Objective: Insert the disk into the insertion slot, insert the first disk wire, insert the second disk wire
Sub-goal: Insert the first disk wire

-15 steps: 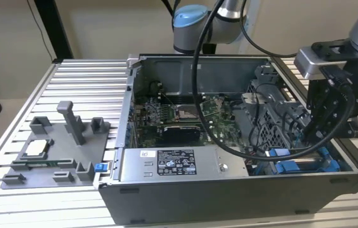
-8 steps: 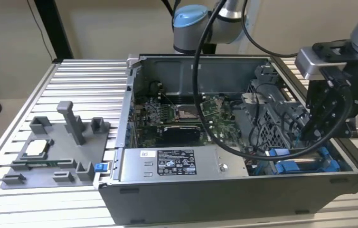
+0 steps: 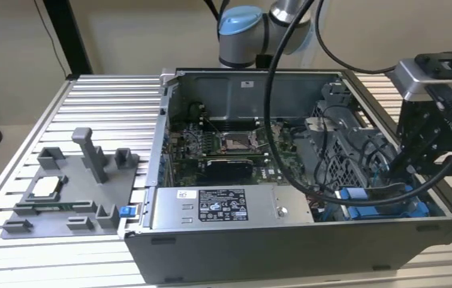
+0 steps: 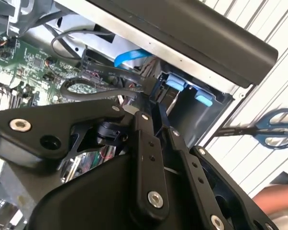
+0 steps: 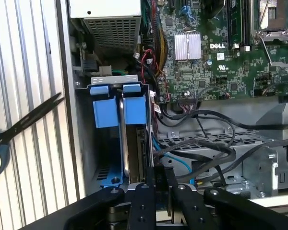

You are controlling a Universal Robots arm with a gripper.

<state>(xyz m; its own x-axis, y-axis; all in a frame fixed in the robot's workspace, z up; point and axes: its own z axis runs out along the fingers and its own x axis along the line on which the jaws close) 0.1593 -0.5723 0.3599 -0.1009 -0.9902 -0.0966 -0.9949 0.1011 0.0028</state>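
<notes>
**Second wrist view.** The gripper point(image 4: 153, 103) has its black linkage bars nearest the lens. Its fingers are drawn narrow, and beyond the tips is the plug end of a black cable point(image 4: 125, 91). The cable curls into a loop over the motherboard point(image 4: 24, 62). The plug sits right by two blue tabs point(image 4: 175, 82).

**First wrist view.** The disk point(image 5: 137, 143) is already seated in the insertion slot point(image 5: 114, 81). It is seen edge-on between grey metal walls, with the blue tabs at one end. The gripper point(image 5: 158, 172) is at the opposite end, just beside the disk; I cannot tell whether they touch.
- Past the slot, a bundle of black cables point(image 5: 216, 143) crosses perforated grey metal.
- Farther on are the green motherboard and its silver heat sink point(image 5: 188, 46).
- A grey box point(image 5: 105, 24) with a vent grille stands near the tabs.
- Outside the case wall, scissors point(image 5: 19, 127) with blue handles lie on the ribbed tabletop point(image 5: 33, 57), near the wall but apart from it.

**Exterior view.** The open computer case point(image 3: 290, 246) stands on the tabletop.
- The gripper point(image 3: 410, 171) is at the exterior view's right, reaching down toward the case's lower right corner, where blue plastic shows.
- The grey box, sticker up, lies along the near wall.
- A grey plastic tray point(image 3: 66, 198) sits at the lower left of the frame, well apart from the gripper.
- The arm point(image 3: 246, 30), with its blue-capped joint, rises behind the case at upper centre.
</notes>
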